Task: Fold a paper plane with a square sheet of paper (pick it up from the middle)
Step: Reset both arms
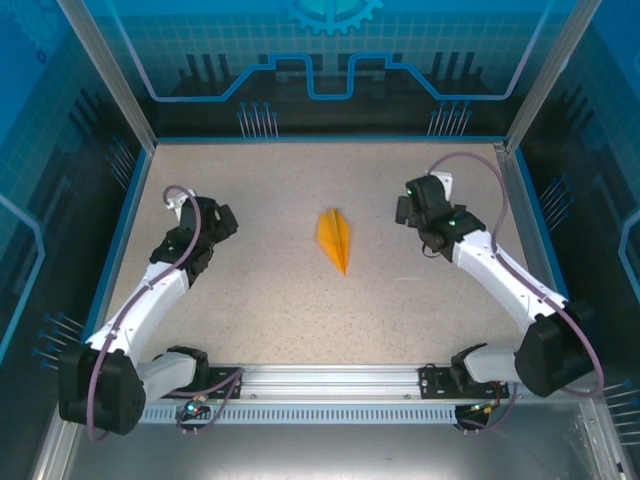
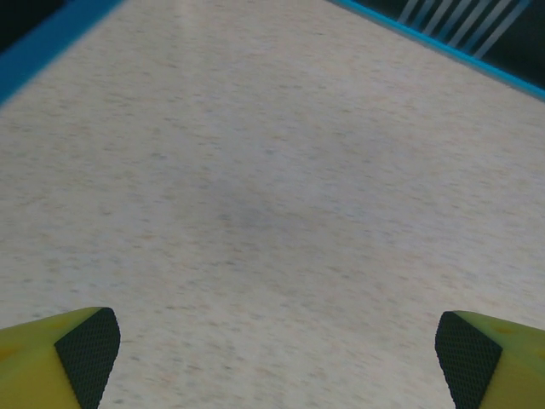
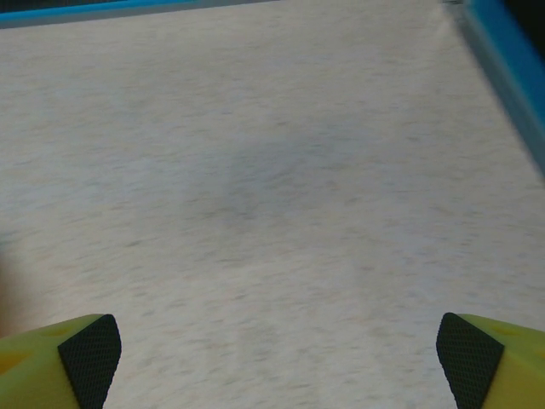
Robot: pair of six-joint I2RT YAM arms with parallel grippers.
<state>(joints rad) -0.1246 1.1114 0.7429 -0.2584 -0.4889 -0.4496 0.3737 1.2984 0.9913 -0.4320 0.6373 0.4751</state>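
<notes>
The orange-yellow paper plane (image 1: 336, 238) lies flat in the middle of the table, its point toward the near edge. No flat square sheet of paper is in view. My left gripper (image 1: 222, 222) hovers well to the plane's left, and my right gripper (image 1: 410, 205) well to its right. In the left wrist view my left gripper (image 2: 277, 358) is open, with bare tabletop between its yellow fingertips (image 2: 81, 354). In the right wrist view my right gripper (image 3: 279, 358) is open too, with bare speckled surface between its fingertips (image 3: 85, 356).
The speckled table (image 1: 260, 300) is bordered by a blue rim (image 1: 120, 235) and clear enclosure walls. A metal rail (image 1: 330, 378) with the arm bases runs along the near edge.
</notes>
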